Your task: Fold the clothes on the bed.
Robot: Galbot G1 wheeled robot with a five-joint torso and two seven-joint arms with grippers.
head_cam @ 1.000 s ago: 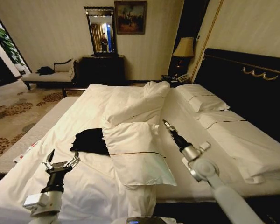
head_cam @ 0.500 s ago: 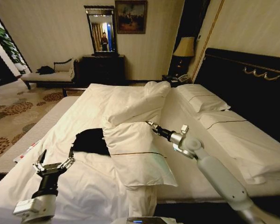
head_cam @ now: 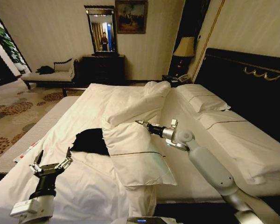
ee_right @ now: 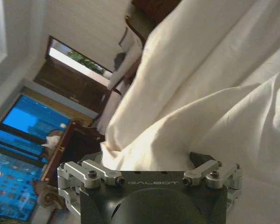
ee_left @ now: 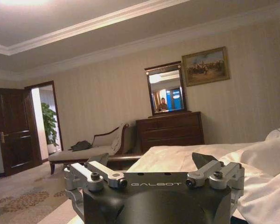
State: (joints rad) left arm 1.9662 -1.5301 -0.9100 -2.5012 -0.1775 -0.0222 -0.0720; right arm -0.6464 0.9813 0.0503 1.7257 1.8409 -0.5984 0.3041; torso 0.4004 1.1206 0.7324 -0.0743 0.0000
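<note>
The clothes [head_cam: 90, 141], a crumpled black garment, lie on the white bed [head_cam: 88, 191] left of centre. Their right part is hidden under a white pillow [head_cam: 137, 154] lying across them. My left gripper [head_cam: 52, 160] hovers open over the duvet, nearer to me than the clothes and apart from them. It also appears in the left wrist view, as left gripper [ee_left: 151, 161] with its fingers spread on nothing. My right gripper [head_cam: 142, 124] reaches in from the right to the pillow's far edge. In the right wrist view the right gripper [ee_right: 149, 158] is open against the pillow [ee_right: 214, 107].
More white pillows [head_cam: 203, 99] lie against the dark headboard [head_cam: 242, 79] on the right, and the duvet lies bunched behind the clothes. A dresser [head_cam: 102, 69] with mirror, a chaise longue [head_cam: 50, 76] and a lamp [head_cam: 184, 48] stand beyond the bed. Carpet [head_cam: 14, 116] runs along its left side.
My right arm has swung left, bringing its gripper from over the bed's middle to the pillow's far edge. My left gripper has shifted slightly left and higher.
</note>
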